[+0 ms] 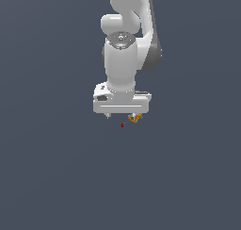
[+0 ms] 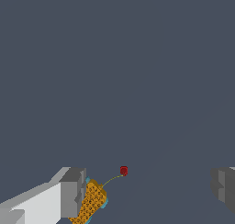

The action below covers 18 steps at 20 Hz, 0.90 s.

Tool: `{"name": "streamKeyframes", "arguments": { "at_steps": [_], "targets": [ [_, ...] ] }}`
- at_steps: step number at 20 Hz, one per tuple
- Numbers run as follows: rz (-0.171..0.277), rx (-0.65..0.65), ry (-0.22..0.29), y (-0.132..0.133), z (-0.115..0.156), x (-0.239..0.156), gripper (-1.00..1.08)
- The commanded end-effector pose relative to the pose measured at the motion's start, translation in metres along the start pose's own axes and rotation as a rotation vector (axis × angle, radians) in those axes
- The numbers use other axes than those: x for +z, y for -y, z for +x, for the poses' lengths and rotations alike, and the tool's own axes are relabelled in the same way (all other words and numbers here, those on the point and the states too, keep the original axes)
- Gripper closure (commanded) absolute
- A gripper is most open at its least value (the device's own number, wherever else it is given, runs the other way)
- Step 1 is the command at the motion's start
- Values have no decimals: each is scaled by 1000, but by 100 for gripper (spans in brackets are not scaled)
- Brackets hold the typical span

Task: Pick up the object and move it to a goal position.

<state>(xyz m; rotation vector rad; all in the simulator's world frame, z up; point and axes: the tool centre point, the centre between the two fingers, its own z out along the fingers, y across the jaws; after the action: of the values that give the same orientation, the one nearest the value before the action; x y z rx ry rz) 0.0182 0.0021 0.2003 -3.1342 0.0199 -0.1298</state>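
Note:
The object (image 1: pixel 135 117) is a tiny orange-yellow blocky item with dark markings, just under the white gripper (image 1: pixel 122 116) on the exterior view's right. In the wrist view the object (image 2: pixel 92 201) lies below one grey fingertip (image 2: pixel 72 191), partly hidden by it, while the other fingertip (image 2: pixel 224 187) stands far off. The gripper (image 2: pixel 147 191) is open, its jaws wide apart and closed on nothing. No goal position shows; the object's string ends in a tiny dark red dot just below the gripper, left of the object in the exterior view. That end shows between the fingers as the red dot (image 2: pixel 124 171) in the wrist view.
The white arm (image 1: pixel 123 50) rises straight above the gripper. All around is a plain dark grey-blue surface (image 1: pixel 56 168) with nothing else showing.

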Motion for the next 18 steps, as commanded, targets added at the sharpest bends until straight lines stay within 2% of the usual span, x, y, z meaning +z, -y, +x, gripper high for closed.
{"name": "streamKeyframes", "arguments": {
  "at_steps": [1,10,18],
  "targets": [
    [0,0,0,0,0,0,-92],
    [1,-14,-1,-14,0,6,-92],
    [1,-1,1,-12,-2,8,-92]
  ]
}}
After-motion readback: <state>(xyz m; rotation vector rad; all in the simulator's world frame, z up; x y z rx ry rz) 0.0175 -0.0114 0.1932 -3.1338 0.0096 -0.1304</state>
